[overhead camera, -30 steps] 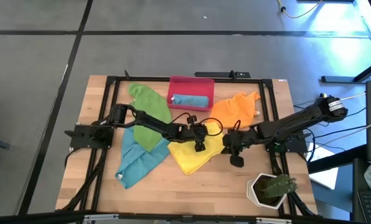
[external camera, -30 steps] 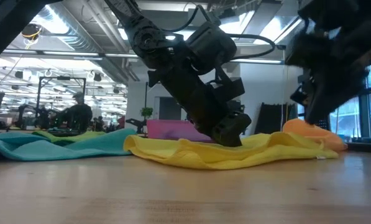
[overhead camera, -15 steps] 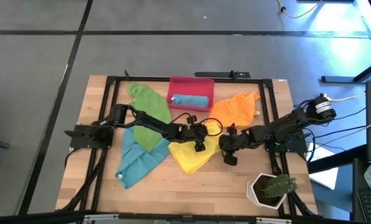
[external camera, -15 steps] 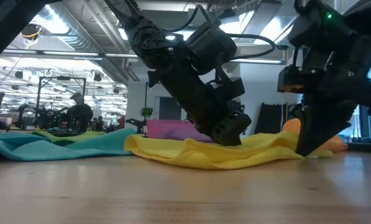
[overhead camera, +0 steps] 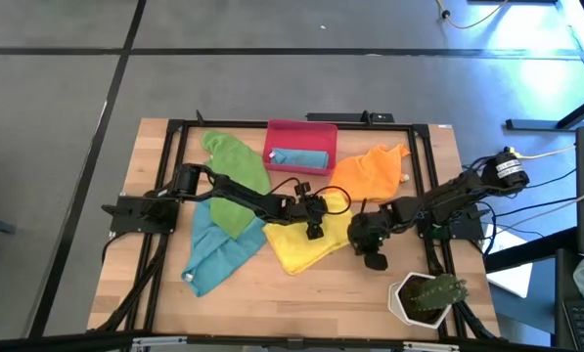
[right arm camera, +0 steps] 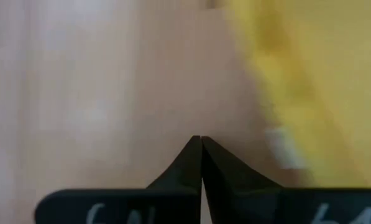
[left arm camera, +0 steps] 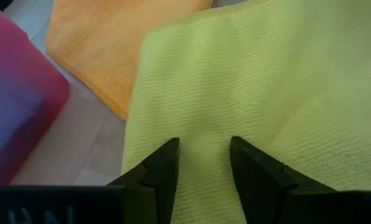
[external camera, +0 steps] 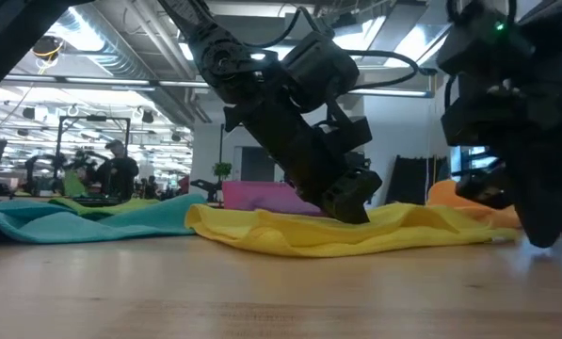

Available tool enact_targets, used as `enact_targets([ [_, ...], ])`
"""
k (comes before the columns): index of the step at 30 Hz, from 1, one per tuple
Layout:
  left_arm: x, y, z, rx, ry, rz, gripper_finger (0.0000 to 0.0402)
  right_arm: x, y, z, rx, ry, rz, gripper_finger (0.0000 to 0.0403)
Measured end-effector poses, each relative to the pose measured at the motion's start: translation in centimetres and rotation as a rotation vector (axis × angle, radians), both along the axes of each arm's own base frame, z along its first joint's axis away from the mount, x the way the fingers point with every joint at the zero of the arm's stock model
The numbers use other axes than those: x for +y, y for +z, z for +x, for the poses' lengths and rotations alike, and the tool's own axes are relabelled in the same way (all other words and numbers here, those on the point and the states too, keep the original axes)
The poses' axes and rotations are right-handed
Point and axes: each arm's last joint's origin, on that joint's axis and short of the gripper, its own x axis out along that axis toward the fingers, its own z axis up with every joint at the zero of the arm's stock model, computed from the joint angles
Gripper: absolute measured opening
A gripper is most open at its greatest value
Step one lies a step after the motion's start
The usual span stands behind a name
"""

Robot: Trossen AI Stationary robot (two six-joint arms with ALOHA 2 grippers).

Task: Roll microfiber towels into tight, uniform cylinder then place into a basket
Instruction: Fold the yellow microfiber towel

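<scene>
Soft, limp yellow towel: best pinched at its edge; left fingers parted over it, right fingers shut, empty.

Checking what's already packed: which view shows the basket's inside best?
The high view: it looks straight down into the basket, where a rolled teal towel lies. The low view shows only a pink wall behind the left arm; the left wrist view catches one corner; the right wrist view shows none.
</scene>
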Motion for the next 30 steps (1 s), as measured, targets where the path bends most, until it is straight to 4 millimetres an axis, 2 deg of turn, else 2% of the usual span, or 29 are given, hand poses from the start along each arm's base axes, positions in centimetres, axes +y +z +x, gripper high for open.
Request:
enact_targets([
  [9, -0.4, 0.2, 0.0, -0.009, -0.009, 0.003, 0.0137, 0.2, 1.7, 1.2, -0.044, 0.008, -0.027, 0.0011],
  [14, -1.0, 1.8, -0.3, -0.014, -0.033, -0.008, 0.0139, 0.3, 3.8, 1.8, -0.131, 0.009, -0.026, 0.0012],
  [18, -1.9, 3.7, -0.8, -0.019, -0.076, -0.034, 0.0152, -0.2, 4.9, 1.7, -0.186, -0.065, -0.137, 0.0012],
  [23, -3.1, 6.6, -1.3, -0.058, -0.096, -0.03, 0.0183, -0.8, 4.5, 1.2, -0.14, -0.181, -0.286, 0.0012],
  [30, -3.9, 8.5, -2.8, -0.005, -0.069, -0.063, 0.0204, -0.5, 3.0, 1.5, -0.062, -0.161, -0.263, 0.0012],
])
